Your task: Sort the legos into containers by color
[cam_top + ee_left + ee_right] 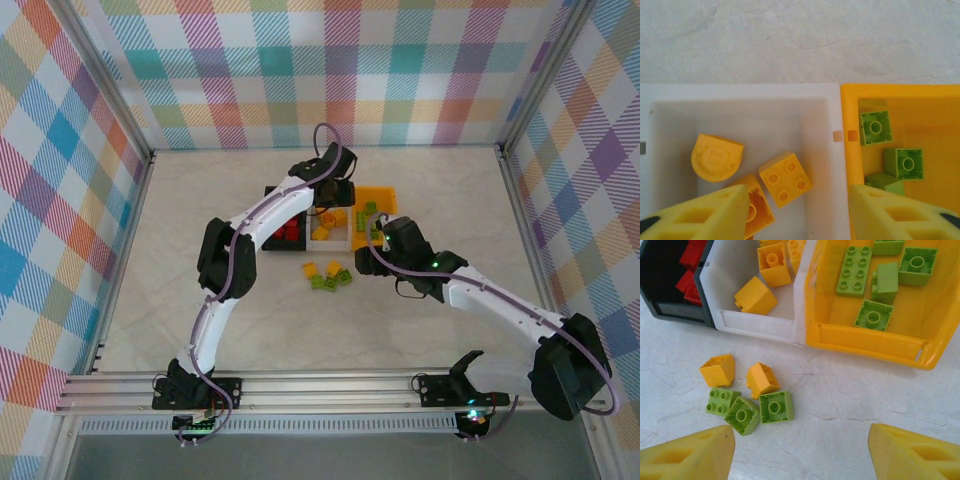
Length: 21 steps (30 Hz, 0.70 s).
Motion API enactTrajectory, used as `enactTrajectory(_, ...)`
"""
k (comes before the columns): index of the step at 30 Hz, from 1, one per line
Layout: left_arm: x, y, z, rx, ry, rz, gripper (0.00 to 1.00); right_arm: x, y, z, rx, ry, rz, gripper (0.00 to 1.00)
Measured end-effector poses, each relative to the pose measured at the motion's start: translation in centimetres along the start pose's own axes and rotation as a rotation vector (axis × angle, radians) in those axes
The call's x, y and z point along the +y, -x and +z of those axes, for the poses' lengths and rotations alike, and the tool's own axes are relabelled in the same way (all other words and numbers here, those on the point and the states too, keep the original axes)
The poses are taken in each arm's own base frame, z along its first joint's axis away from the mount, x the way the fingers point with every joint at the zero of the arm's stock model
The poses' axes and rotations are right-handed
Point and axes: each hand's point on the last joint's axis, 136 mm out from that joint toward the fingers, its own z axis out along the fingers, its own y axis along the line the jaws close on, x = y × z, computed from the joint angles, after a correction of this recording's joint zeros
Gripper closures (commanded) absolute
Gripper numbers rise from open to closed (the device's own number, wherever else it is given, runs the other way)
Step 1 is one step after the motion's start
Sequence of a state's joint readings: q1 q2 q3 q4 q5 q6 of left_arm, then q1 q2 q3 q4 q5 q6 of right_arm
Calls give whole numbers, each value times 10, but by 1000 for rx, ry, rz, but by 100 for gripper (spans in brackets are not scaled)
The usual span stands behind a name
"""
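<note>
Top view: the three containers sit in a row mid-table: black bin (270, 190), white bin (322, 238) at its 3 o'clock, orange-yellow bin (385, 195) at 3 o'clock of that. Left gripper (333, 207) is over the white bin, right gripper (377, 232) is at the orange-yellow bin's near edge. Loose legos (330, 275) are clustered on the table at 6 o'clock of the white bin.

Left wrist: left gripper (797, 215) looks down over the white/orange-yellow wall, fingers (695, 215) moderately apart, nothing between them. Yellow bricks (786, 178) lie in the white bin, one partly hidden under the 7 o'clock finger. Green bricks (904, 163) lie in the orange-yellow bin at 3 o'clock.

Right wrist: right gripper (800, 455) is spread wide and empty above the table (865, 405). At 10–11 o'clock of it are two loose yellow bricks (717, 370) and three loose green bricks (776, 406), touching or just beside each other. Red bricks (692, 255) are in the black bin at 11 o'clock.
</note>
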<state>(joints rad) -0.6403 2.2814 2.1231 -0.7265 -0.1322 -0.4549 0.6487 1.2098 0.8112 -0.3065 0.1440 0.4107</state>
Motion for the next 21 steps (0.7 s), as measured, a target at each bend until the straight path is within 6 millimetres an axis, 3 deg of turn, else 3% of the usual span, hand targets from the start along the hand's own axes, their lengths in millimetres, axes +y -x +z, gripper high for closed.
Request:
enactTrajectory(5,-2,-12,-34,-5,-35,8,19,8,-3,1,19,45,-4,28)
enactTrajectory(7,-1,-15,-63,-33,-72,4,13,12,-8,6,40,58,-13,28)
enactTrajectory(9,3,-20,-91,-63,-107,-9,2,14,-16,15,73,59,-20,29)
enactTrajectory(13,21,-39,-138,-127,-174,-43,0,18,-45,40,177,41,-56,38)
enactTrajectory(16,41,-68,-151,-120,-185,-63,0,15,-67,57,249,11,-84,46)
enactTrajectory(21,77,-123,-148,-57,-150,-95,0,8,-87,73,311,-50,-134,39)
